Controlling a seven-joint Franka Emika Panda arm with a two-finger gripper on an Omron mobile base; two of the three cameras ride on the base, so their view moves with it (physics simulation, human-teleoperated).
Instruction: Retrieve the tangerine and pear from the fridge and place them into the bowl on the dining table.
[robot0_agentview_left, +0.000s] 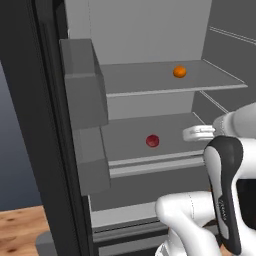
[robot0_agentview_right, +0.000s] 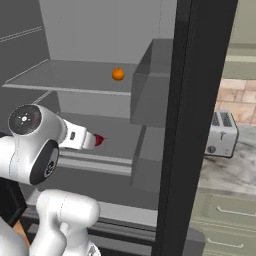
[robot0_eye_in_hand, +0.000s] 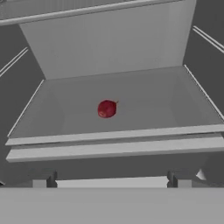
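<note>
The fridge (robot0_agentview_left: 150, 30) stands open, its pale grey shelves in front of me. A bright orange tangerine (robot0_agentview_left: 179, 71) (robot0_agentview_right: 118, 74) rests on the upper shelf. On the shelf below lies the dark red pear (robot0_agentview_left: 152, 140) (robot0_eye_in_hand: 106, 108), with my hand partly covering it (robot0_agentview_right: 99, 140) in the right base view. My gripper (robot0_eye_in_hand: 111, 180) is open and holds nothing. It hovers in front of the lower shelf's edge, pointing at the pear and still a short way from it. The bowl and the dining table are out of view.
Grey door bins (robot0_agentview_left: 82, 80) jut out beside the shelves. The black door edge (robot0_agentview_right: 195, 125) rises close on the right. Beyond it a toaster (robot0_agentview_right: 220, 132) sits on a marble counter. Shelf lips (robot0_eye_in_hand: 113, 146) lie between the gripper and the pear.
</note>
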